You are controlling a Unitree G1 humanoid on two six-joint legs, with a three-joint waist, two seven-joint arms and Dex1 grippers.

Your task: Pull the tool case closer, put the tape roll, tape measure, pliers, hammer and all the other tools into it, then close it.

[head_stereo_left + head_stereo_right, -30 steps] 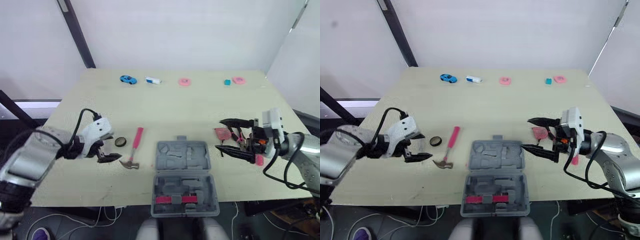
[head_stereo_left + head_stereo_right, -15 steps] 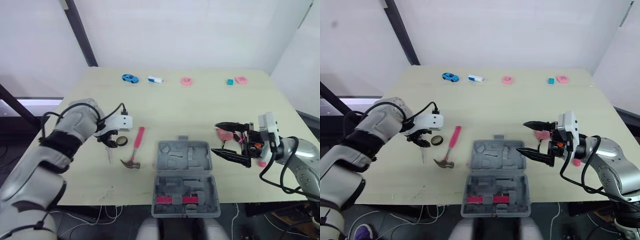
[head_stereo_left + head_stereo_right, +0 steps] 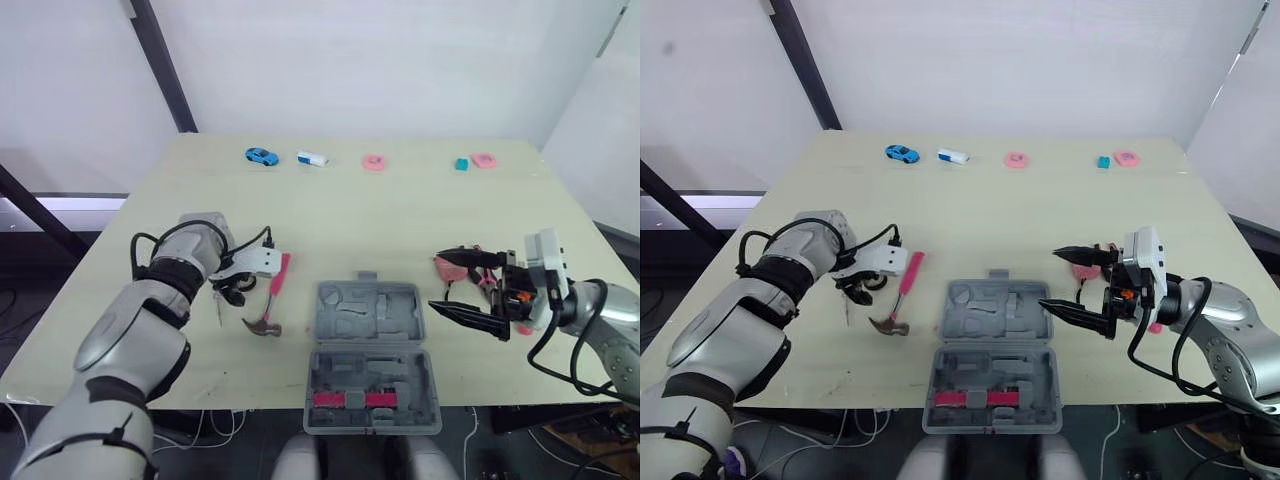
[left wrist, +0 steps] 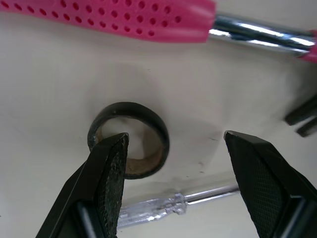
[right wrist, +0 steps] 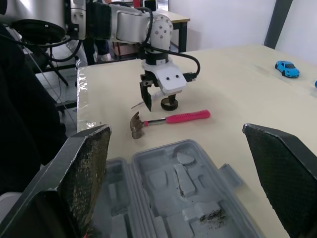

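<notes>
The grey tool case (image 3: 370, 345) lies open near the table's front edge. Left of it lies the pink-handled hammer (image 3: 270, 295). My left gripper (image 3: 232, 292) points down at the black tape roll (image 4: 143, 111), open, with one finger over the roll's rim and the other beside it. A clear-handled screwdriver (image 4: 163, 208) lies close by. My right gripper (image 3: 437, 278) hovers open and holds nothing, just right of the case. Pink tools (image 3: 449, 266) lie behind it, partly hidden. The right wrist view looks over the case (image 5: 183, 198) to the hammer (image 5: 173, 119) and the left gripper (image 5: 158, 96).
Along the table's far edge stand a blue toy car (image 3: 261, 156), a white item (image 3: 310, 158), two pink discs (image 3: 374, 162) (image 3: 483, 160) and a teal block (image 3: 461, 164). A wide stretch of bare table (image 3: 340, 220) lies between them and the case.
My left gripper has swung from the front left over to the tape roll and turned its fingers downward around it. The right gripper has stayed open beside the case.
</notes>
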